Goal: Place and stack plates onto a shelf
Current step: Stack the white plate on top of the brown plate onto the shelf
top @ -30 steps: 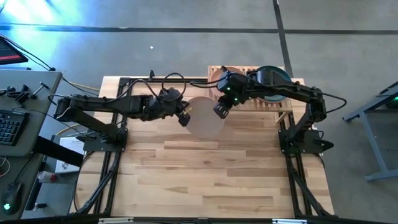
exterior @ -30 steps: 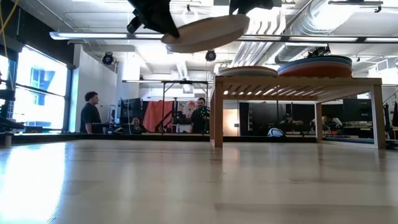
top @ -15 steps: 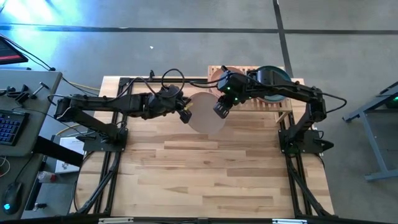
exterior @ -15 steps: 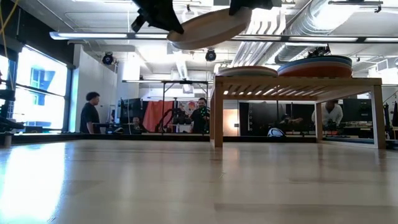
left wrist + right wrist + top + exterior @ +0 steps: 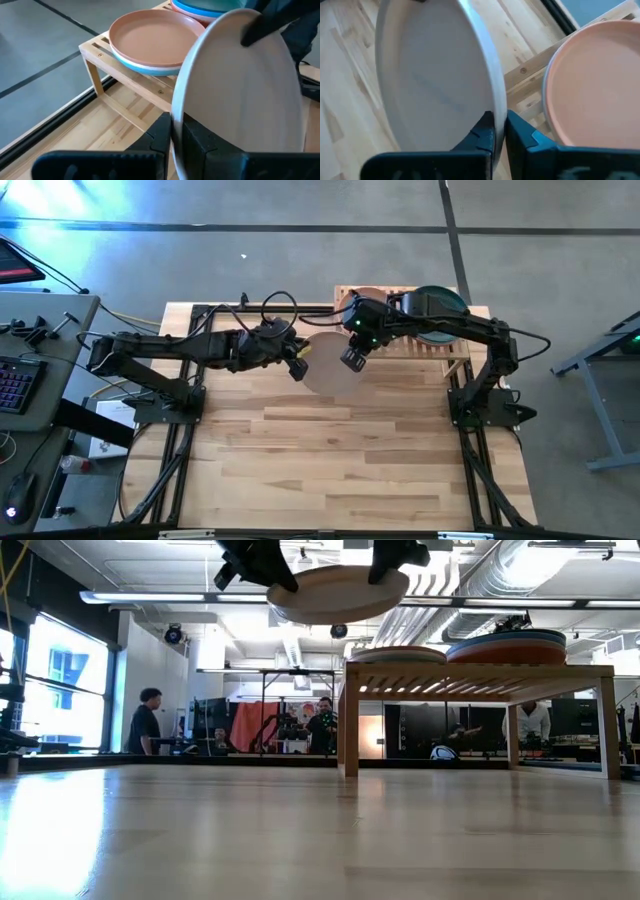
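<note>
A grey-white plate [image 5: 325, 365] [image 5: 335, 595] hangs high above the table, just left of the shelf [image 5: 440, 345] [image 5: 480, 670]. My left gripper [image 5: 297, 367] [image 5: 177, 135] is shut on its left rim. My right gripper [image 5: 350, 360] [image 5: 500, 132] is shut on its right rim. On the shelf's left half a peach plate [image 5: 155, 37] [image 5: 600, 85] tops a short stack with a blue plate under it. On the right half stands a taller stack topped by a dark teal plate [image 5: 435, 305] [image 5: 505, 645]. My left gripper pinches the plate's rim [image 5: 176, 107] at its left edge, one finger on the upper face and one on the underside. The fingers reach in from the table's left. The plate is lifted clear and lies nearly level. My right gripper pinches the rim [image 5: 497, 100] on the side toward the shelf, one finger on each face of the plate. It comes from the table's right, slanting down. The plate hangs clear of table and shelf.
The shelf stands at the table's far right, with its legs [image 5: 350, 720] on the tabletop. Bare wood [image 5: 340, 460] stretches from the middle to the near edge. A desk with a keyboard [image 5: 15, 380] sits left of the table. People stand in the room behind [image 5: 145, 720].
My right gripper has come down and a little toward the table's left, onto the plate's right rim, and now holds it. The plate, tilted with its right side up a second ago, now lies nearly level. It has shifted slightly toward the shelf.
</note>
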